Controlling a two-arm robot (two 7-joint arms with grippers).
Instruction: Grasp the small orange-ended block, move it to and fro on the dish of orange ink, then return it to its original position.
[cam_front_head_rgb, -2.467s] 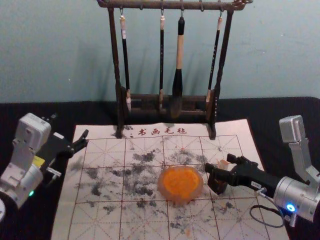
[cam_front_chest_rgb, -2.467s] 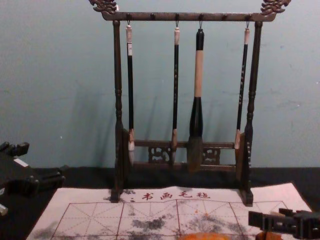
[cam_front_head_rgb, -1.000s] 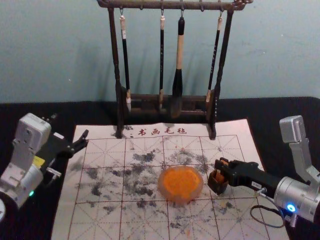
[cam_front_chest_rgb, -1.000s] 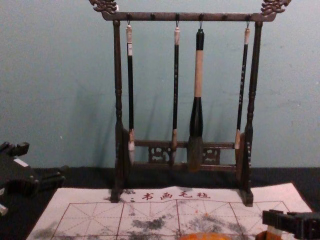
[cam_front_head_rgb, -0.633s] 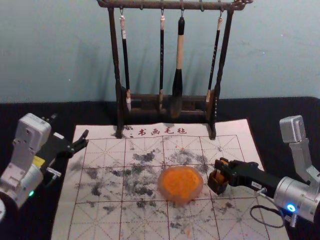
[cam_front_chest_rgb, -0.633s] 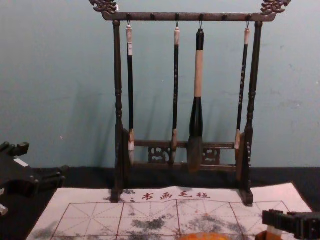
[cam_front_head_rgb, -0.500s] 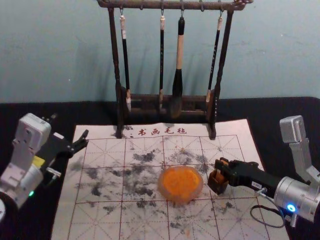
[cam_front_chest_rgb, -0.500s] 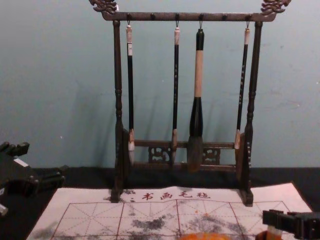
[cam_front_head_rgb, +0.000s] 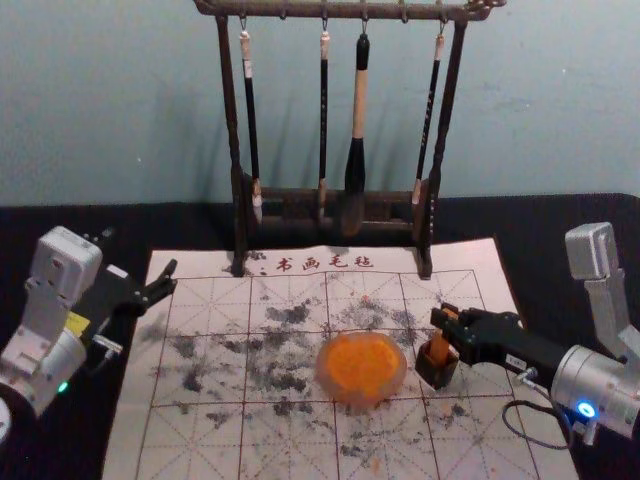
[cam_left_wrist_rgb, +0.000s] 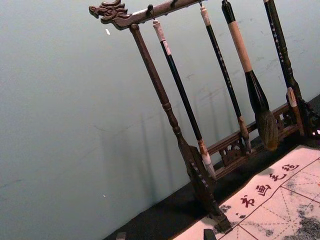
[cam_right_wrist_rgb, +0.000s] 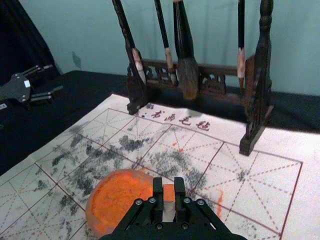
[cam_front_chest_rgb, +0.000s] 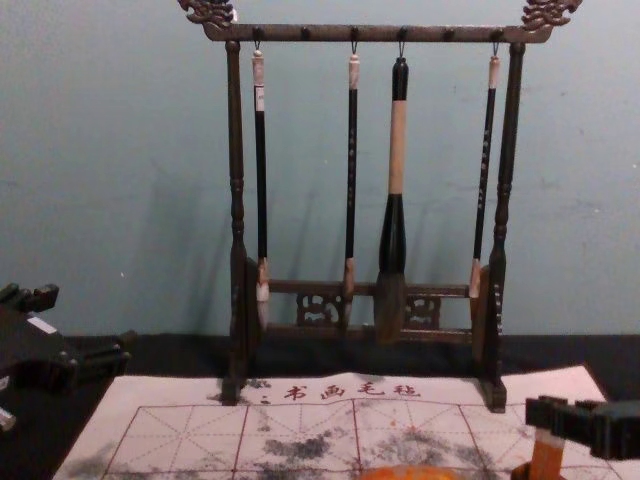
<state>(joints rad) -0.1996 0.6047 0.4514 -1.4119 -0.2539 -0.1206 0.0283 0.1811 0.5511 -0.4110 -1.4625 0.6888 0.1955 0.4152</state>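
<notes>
Orange-ended block (cam_front_head_rgb: 441, 344) is standing nearly upright over the small dark open-topped box (cam_front_head_rgb: 436, 373), its long axis running up and down, while the right gripper (cam_right_wrist_rgb: 168, 187) is pinching its upper part from two opposite sides. The lower end is reaching down to the mouth of the box; whether any of it is remaining inside the walls, I cannot tell. The grip is looking firm and fairly square, with the orange top end showing between the fingers in the right wrist view.

What the coming move is turning on is this: the dish of orange ink (cam_front_head_rgb: 362, 368) is lying just beside the box, on the robot's left, and the right arm is reaching in from the other side. So the block is probably needing a straight rise until its foot is clearing the rim, then a short sideways carry to the left and a lowering onto the ink. Moving across too soon could be dragging the box along or twisting the block in the grip.

The dish and box are both resting on the calligraphy felt mat (cam_front_head_rgb: 200, 440), with the wooden brush stand (cam_front_chest_rgb: 237, 205) standing behind. The left gripper (cam_front_head_rgb: 140, 254) is hanging idle by the mat's left edge, fingers spread.
</notes>
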